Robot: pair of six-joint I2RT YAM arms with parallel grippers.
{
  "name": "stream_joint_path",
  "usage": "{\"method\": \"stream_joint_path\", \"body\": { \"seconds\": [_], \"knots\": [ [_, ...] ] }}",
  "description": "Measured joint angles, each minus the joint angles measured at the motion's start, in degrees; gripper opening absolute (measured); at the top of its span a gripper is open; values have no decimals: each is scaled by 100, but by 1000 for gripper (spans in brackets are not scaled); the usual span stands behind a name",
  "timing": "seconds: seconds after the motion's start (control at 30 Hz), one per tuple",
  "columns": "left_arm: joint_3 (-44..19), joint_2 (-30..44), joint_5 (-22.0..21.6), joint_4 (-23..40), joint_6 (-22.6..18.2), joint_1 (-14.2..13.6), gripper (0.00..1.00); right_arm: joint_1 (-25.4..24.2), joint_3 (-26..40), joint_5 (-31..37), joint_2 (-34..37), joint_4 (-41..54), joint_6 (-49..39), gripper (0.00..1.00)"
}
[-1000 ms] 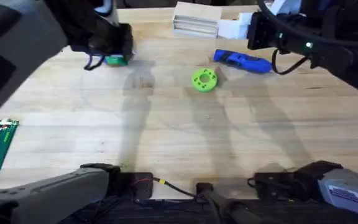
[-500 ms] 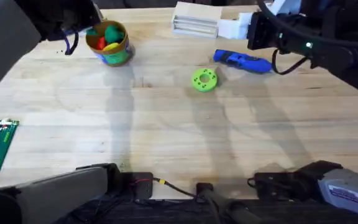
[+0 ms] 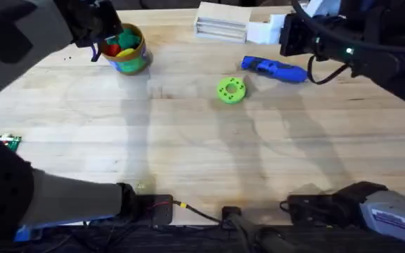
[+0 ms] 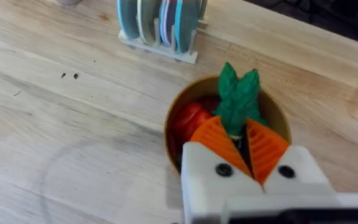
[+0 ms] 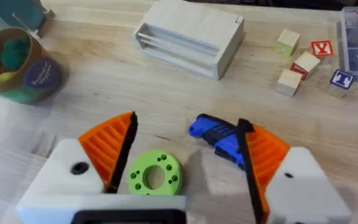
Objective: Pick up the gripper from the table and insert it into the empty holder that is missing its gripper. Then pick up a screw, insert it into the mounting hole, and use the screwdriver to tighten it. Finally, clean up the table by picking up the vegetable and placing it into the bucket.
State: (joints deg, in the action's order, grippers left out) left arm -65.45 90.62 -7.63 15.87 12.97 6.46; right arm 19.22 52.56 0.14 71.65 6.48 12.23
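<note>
The vegetable is pinched between the orange pads of the left gripper, and it is held right over the open bucket. So the left jaws are clamped on the green leafy piece, and it has not been let go. A red toy piece can be seen inside the bucket already. In the overhead view the bucket is seen at the far left of the bench.

The right gripper is held above the bench with its jaws wide apart, and nothing is held in them. The screwdriver and a lime-green disc are seen between its pads, lying on the bench below.

Things could go wrong here. If the jaws are opened too far to one side, the vegetable could hit the rim and fall onto the bench. If the arm is lowered too much, the bucket could be bumped and tipped over.
</note>
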Motion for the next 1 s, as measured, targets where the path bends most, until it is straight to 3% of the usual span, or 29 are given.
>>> {"method": "stream_joint_path", "body": {
  "seconds": [0.13, 0.2, 0.27, 0.4, 0.43, 0.7, 0.83, 1.0],
  "knots": [
    [0, 8, -128, -38, -4, 0, 14, 0, 0, 0, -2, 0, 0, 991],
    [0, 8, -187, -32, -3, 1, 80, 0, 0, 0, -2, 0, 0, 991],
    [0, 8, -234, -37, 10, 2, 297, 0, 0, 0, 0, -2, 0, 992],
    [0, 8, -248, -42, 0, 0, 917, 0, 0, 0, -2, -4, 0, 992],
    [0, 8, -250, -23, 17, 0, 971, 0, 0, 0, -2, -2, 0, 992],
    [0, -601, -250, 156, -139, -131, 994, 0, 0, -80, -2, -9, -5, 991],
    [0, -1437, -250, 353, -610, -461, 994, 0, 2, -391, -2, 26, -337, 992],
    [0, -2484, -250, 1100, -1089, -1013, 995, 2, 272, -620, -2, 641, -662, 991]
  ]
}}
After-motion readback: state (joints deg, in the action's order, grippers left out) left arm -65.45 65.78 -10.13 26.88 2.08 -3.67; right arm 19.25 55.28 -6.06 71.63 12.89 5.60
